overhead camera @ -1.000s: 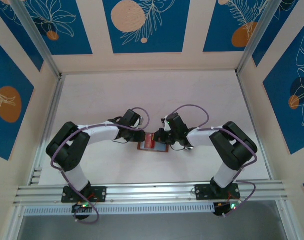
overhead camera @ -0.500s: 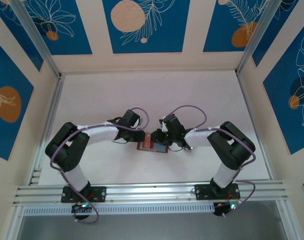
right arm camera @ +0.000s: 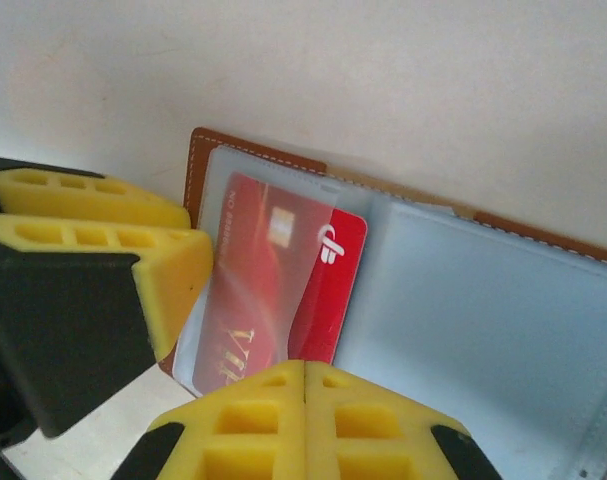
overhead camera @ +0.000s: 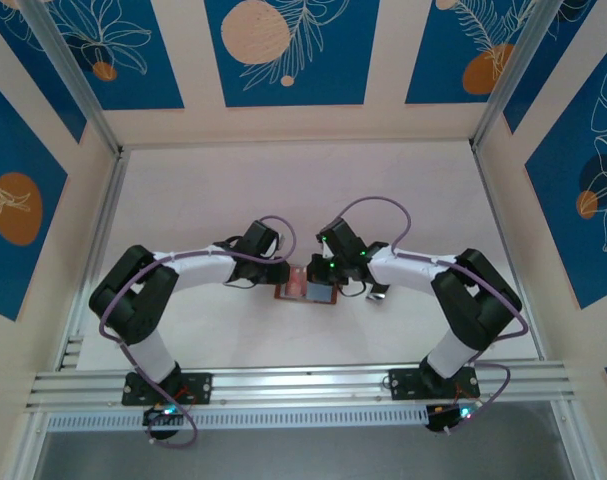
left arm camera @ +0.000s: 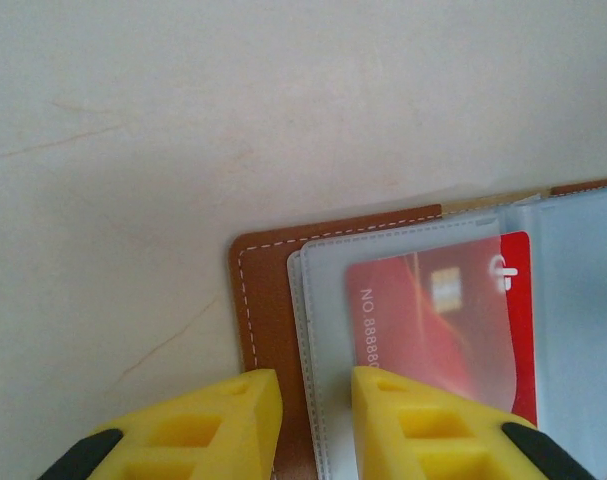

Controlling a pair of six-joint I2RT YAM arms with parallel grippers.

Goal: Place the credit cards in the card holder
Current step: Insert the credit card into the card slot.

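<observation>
My left jaws stand a little apart with nothing between them. Their yellow foam pads (left arm camera: 423, 430) straddle the stitched end of the small brown leather card holder (left arm camera: 268, 300), which lies open and flat on the white surface (left arm camera: 233, 120). One pad is over bare surface just outside the leather. The other is on the frosted bluish sleeve (left arm camera: 323, 330), and I judge it is pinning the holder down.

My right jaws are closed, their two pads (right arm camera: 253, 425) pressed together. Just ahead of their tips sits the red plastic credit card (right arm camera: 273, 270) with its gold chip. Most of it is under the sleeve, and a bright strip along the edge nearer the fold is uncovered. I cannot tell whether the tips touch that edge.

I expect the card to be light, stiff and slick, and too thin to pinch easily while it lies flat. The uncovered edge is the place to work, nudged with closed tips toward my left jaws. The sleeve film looks soft and may drag or buckle. The holder is light enough to skate away unless it is held down.
</observation>
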